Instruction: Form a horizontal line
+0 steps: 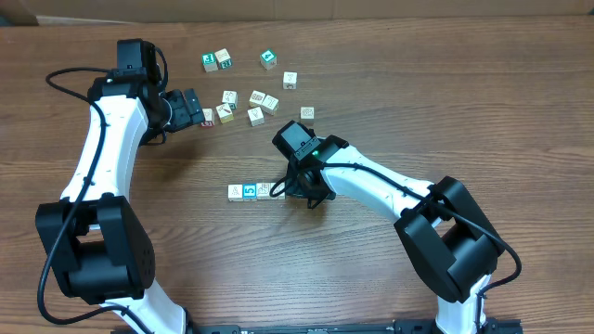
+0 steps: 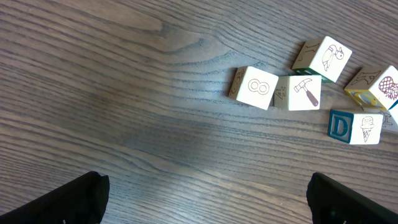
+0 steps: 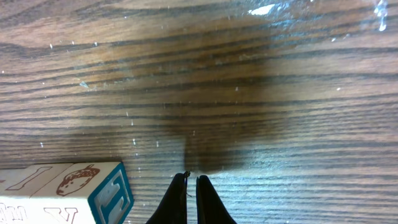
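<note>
A short row of small wooden cubes (image 1: 249,191) lies left to right in the middle of the table, with a blue-faced "5" cube second from the left and whitish cubes beside it. My right gripper (image 1: 295,190) is shut and empty, tips down on the wood just off the row's right end. In the right wrist view its fingertips (image 3: 191,196) are pressed together, and the end cube (image 3: 68,193), with a blue side face, sits to their left, apart. My left gripper (image 1: 190,107) is wide open at the back left, nothing between its fingers (image 2: 74,199).
Several loose cubes (image 1: 257,96) are scattered at the back centre, two green-faced ones (image 1: 210,61) among them. One cube (image 1: 208,115) lies just off the left gripper's tips. In the left wrist view an "8" cube (image 2: 255,88) and a hammer cube (image 2: 305,92) lie ahead to the right.
</note>
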You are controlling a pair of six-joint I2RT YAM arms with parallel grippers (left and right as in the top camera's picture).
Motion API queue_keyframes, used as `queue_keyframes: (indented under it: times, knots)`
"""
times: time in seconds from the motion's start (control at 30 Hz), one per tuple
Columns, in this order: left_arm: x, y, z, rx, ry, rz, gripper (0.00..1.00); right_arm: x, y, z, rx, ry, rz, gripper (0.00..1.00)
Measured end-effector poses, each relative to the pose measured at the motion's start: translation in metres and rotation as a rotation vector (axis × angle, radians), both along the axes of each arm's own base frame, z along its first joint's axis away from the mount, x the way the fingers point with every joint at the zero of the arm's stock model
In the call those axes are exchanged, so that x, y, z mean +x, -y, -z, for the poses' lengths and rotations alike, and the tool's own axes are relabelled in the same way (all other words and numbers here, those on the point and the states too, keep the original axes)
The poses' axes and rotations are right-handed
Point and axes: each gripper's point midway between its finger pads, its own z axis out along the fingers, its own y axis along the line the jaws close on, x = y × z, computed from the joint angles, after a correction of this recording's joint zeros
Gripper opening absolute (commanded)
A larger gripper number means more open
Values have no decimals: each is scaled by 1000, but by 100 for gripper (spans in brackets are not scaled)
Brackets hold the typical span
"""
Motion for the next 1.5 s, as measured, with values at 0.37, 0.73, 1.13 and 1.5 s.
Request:
queue_keyframes:
  times: [0.37, 0.73, 1.13, 1.5]
  knots:
    - [0, 0, 0, 0, 0, 0, 100, 2, 3, 0, -15, 11, -20, 4]
    - [0, 0, 0, 0, 0, 0, 100, 2, 15, 0, -42, -10, -44, 7]
    - [0, 0, 0, 0, 0, 0, 100, 62, 48, -67, -54, 73, -120, 100]
    - [0, 0, 0, 0, 0, 0, 100, 83, 125, -65, -132, 33, 13, 100]
